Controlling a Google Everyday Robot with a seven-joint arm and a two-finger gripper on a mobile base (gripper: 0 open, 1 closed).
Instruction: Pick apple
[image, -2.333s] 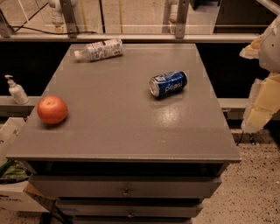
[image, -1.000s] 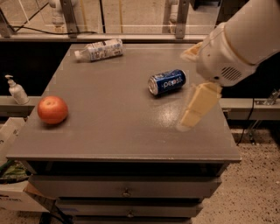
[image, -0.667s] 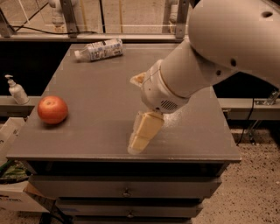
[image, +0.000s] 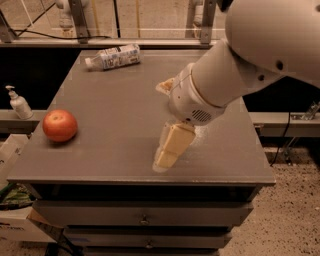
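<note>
The apple (image: 60, 125) is round and red-orange and sits on the grey table (image: 115, 105) near its left edge. My gripper (image: 167, 151) hangs from the big white arm (image: 240, 65) over the front middle of the table, close above the surface. It is well to the right of the apple and apart from it, and it holds nothing that I can see. The arm hides the blue can.
A plastic bottle (image: 114, 56) lies on its side at the table's back left. A soap dispenser (image: 19, 103) stands on a ledge left of the table. Drawers (image: 145, 220) are below the table top. A cardboard box (image: 15, 225) sits on the floor at the lower left.
The arm has swung in from the right edge of the view over the table, moving left and toward the front. It now covers the blue can. The apple has not moved.
</note>
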